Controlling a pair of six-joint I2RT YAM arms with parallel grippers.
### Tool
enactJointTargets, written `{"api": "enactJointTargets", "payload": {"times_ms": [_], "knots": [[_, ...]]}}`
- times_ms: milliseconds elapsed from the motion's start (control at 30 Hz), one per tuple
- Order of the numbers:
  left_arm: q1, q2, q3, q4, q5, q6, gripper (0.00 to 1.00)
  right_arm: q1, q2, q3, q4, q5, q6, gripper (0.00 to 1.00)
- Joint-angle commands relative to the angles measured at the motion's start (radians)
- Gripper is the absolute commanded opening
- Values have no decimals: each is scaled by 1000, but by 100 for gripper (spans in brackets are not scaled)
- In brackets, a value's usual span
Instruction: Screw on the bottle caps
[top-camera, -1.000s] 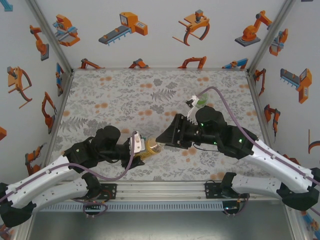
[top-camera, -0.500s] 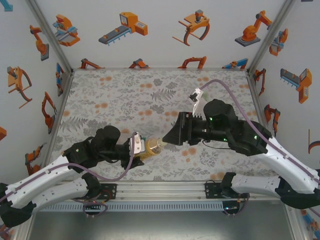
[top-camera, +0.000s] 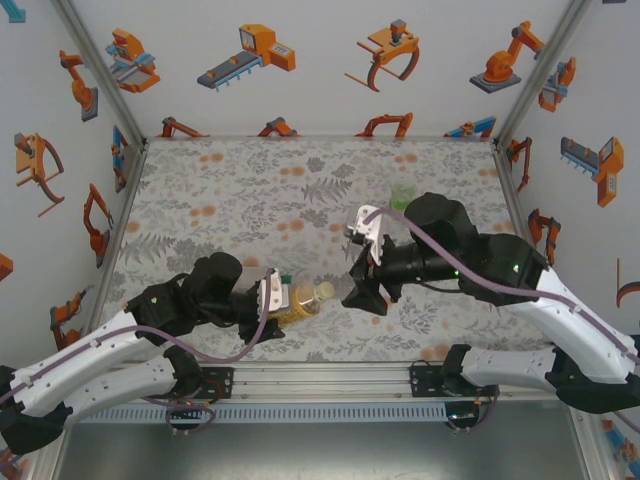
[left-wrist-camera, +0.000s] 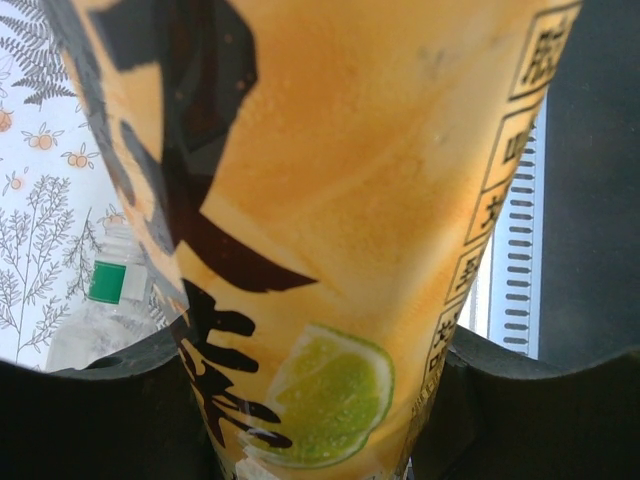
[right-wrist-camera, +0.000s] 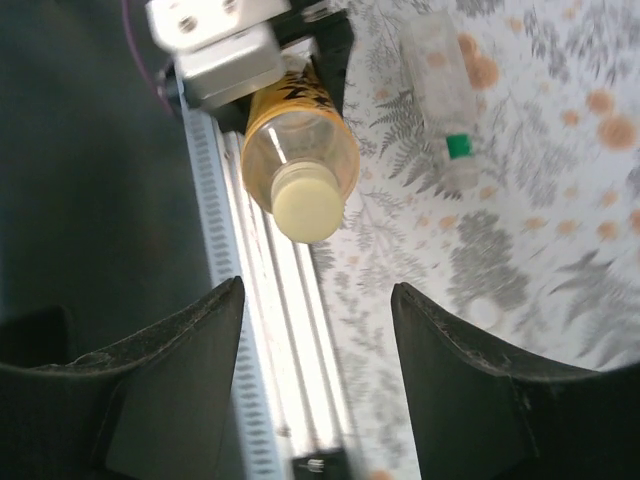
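My left gripper (top-camera: 272, 297) is shut on the amber-yellow bottle (top-camera: 300, 302), holding it on its side well above the table with its neck pointing right. A pale yellowish cap (right-wrist-camera: 308, 203) sits on that bottle's (right-wrist-camera: 300, 140) neck. My right gripper (right-wrist-camera: 318, 288) is open and empty, a short way off the capped end (top-camera: 327, 291). In the left wrist view the amber bottle (left-wrist-camera: 330, 200) stands between my fingers (left-wrist-camera: 90, 420). A clear bottle (right-wrist-camera: 438, 80) wearing a green cap (right-wrist-camera: 458, 146) lies on the mat. A greenish bottle (top-camera: 402, 195) peeks out behind my right arm.
A small blurred whitish round thing (right-wrist-camera: 484, 312), possibly a cap, lies on the mat beside my right finger. The aluminium rail (top-camera: 330, 378) runs along the near table edge under both grippers. The patterned mat (top-camera: 250, 200) stretches to the back wall.
My right gripper has risen a little near the amber bottle's neck and turned at the wrist. The left gripper and bottle have barely moved.
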Motion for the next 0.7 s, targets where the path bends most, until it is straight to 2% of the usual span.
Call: {"api": "enactJointTargets", "payload": {"times_ms": [0, 133, 300, 433, 667], "knots": [[-3, -5, 30, -24, 32, 25, 0, 1, 14, 43, -21, -130, -356, 59], [-2, -3, 32, -31, 36, 27, 0, 1, 65, 85, -49, -168, -446, 61], [-3, -5, 33, -32, 39, 26, 0, 1, 110, 89, -40, -198, -474, 61], [-4, -11, 35, -33, 39, 22, 0, 4, 127, 71, -15, -242, -474, 57], [-4, -23, 33, -33, 38, 16, 0, 7, 129, 29, 15, -244, -471, 52]]}}
